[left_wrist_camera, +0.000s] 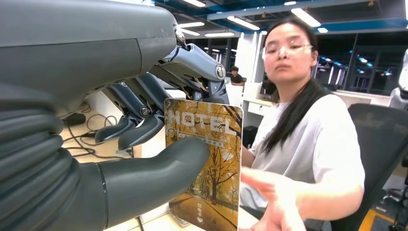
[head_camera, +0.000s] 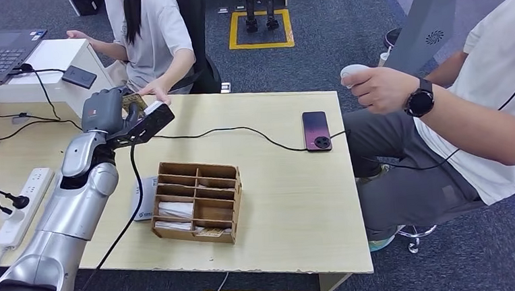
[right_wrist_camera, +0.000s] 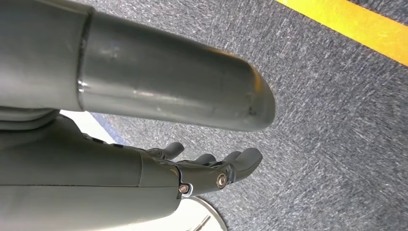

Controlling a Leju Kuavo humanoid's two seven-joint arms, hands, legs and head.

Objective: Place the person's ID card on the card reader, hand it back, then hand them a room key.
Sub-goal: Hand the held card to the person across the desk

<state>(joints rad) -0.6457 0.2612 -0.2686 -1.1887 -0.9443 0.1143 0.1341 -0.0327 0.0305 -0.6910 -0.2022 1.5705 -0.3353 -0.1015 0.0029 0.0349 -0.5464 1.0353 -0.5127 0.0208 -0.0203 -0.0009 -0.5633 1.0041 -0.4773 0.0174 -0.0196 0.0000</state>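
A glossy rectangular room key (left_wrist_camera: 204, 166) is pinched by the left hand (head_camera: 107, 109) beyond the slatted wooden organizer (head_camera: 196, 202); the right hand (right_wrist_camera: 211, 168) is held slack and holds nothing.

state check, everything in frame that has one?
left robot hand: pinching the hotel key card
hotel key card: upright, held out toward the seated person
person's hand: reaching toward the card
right robot hand: hanging over the floor, holding nothing
wooden organizer: on the table, cards in some slots
phone: flat on the table, cable running under it
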